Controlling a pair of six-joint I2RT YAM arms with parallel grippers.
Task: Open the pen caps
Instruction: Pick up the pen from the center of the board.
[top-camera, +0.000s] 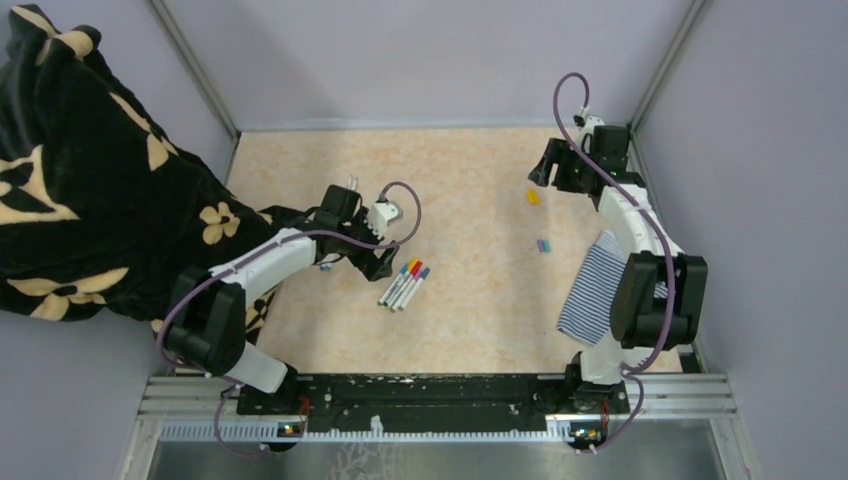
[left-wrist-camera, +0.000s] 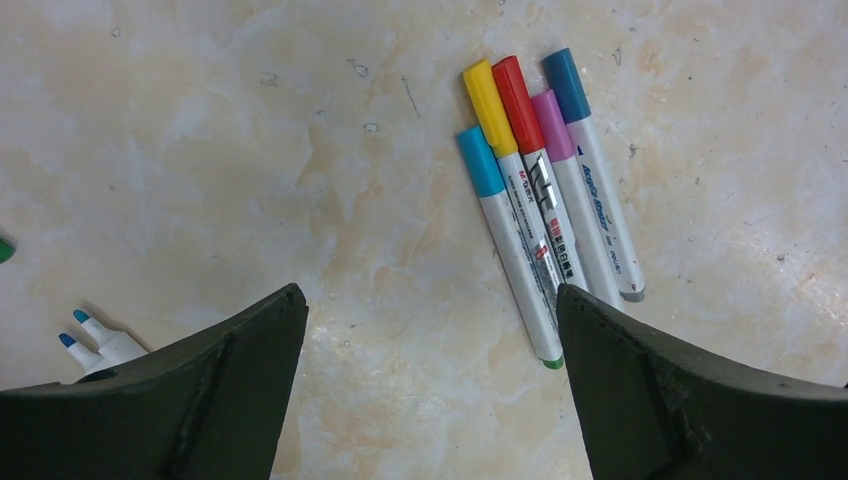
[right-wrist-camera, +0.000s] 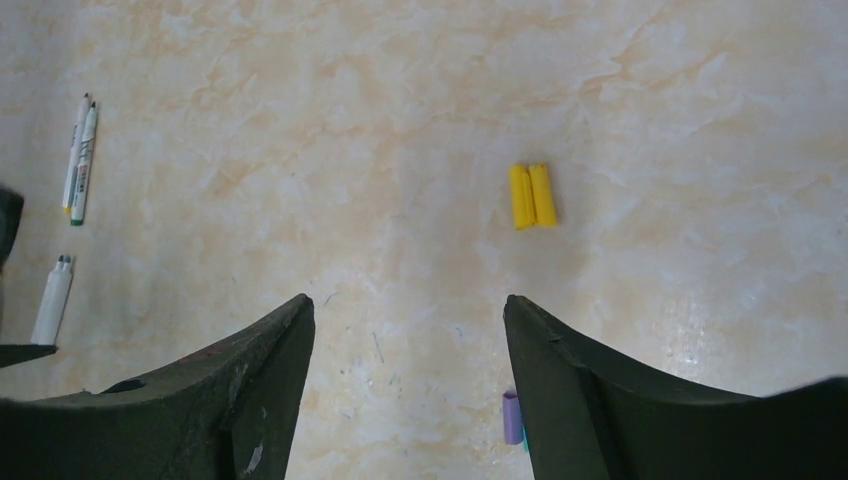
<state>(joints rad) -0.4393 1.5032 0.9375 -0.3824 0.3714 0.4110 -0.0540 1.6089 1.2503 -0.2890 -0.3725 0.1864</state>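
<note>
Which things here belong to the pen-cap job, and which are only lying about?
Job:
- capped pens
- uncapped pens
- yellow caps
- purple cap

Lying about:
- striped cloth
- black flowered blanket

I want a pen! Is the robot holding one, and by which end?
Nothing is held. The left gripper and the right gripper are both open and empty.

Two uncapped pens (left-wrist-camera: 95, 340) show only their blue tips and a little of their barrels; a finger (left-wrist-camera: 200, 400) of the left gripper (left-wrist-camera: 430, 295) hides the rest. The picture's edge cuts off a green scrap (left-wrist-camera: 4, 250). A purple cap (right-wrist-camera: 512, 417) lies half behind a finger (right-wrist-camera: 600, 400) of the right gripper (right-wrist-camera: 408, 300). The right arm (top-camera: 650, 295) covers part of the striped cloth (top-camera: 590, 290).
</note>
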